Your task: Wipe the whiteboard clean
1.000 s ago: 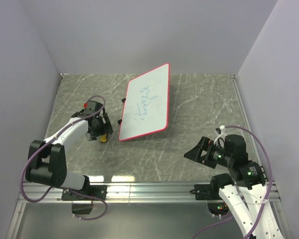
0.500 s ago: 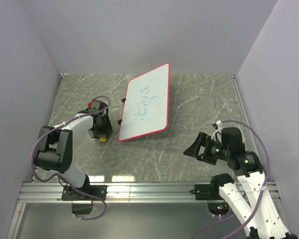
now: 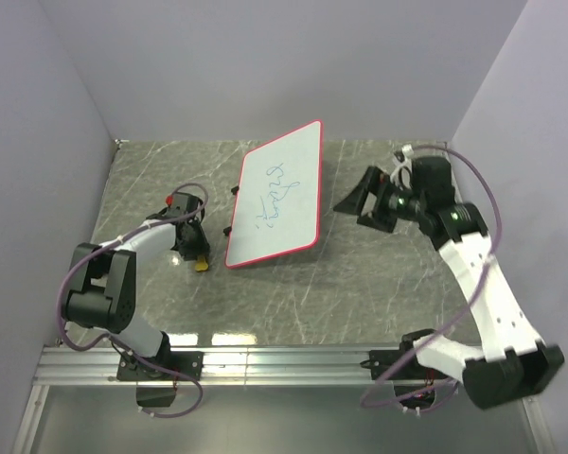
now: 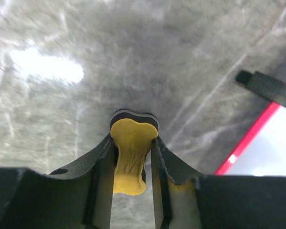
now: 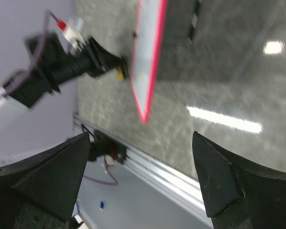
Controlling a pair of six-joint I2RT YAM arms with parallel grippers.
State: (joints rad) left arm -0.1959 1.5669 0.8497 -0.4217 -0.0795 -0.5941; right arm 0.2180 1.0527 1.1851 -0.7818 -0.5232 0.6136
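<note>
The whiteboard point(image 3: 279, 194) lies tilted in the middle of the table, white with a red rim and blue scribbles on its face. Its red edge point(image 4: 257, 129) shows at the right of the left wrist view. It appears edge-on point(image 5: 148, 52) in the right wrist view. A small yellow eraser point(image 4: 131, 157) is squeezed between the fingers of my left gripper point(image 4: 133, 138), which is shut on it. That gripper point(image 3: 197, 251) sits just left of the board's near left corner, the eraser point(image 3: 201, 264) at its tip. My right gripper point(image 3: 355, 200) hangs open to the right of the board, holding nothing point(image 5: 141, 134).
A black tab point(image 4: 267, 88) sticks out from under the board's left edge. An aluminium rail point(image 3: 284, 359) runs along the near table edge. Grey walls close in the left, back and right sides. My left arm point(image 5: 52, 67) shows beyond the board in the right wrist view.
My left gripper has shut on the yellow eraser. My right arm has swung from the near right corner up and back, to beside the board's right edge, still open.
</note>
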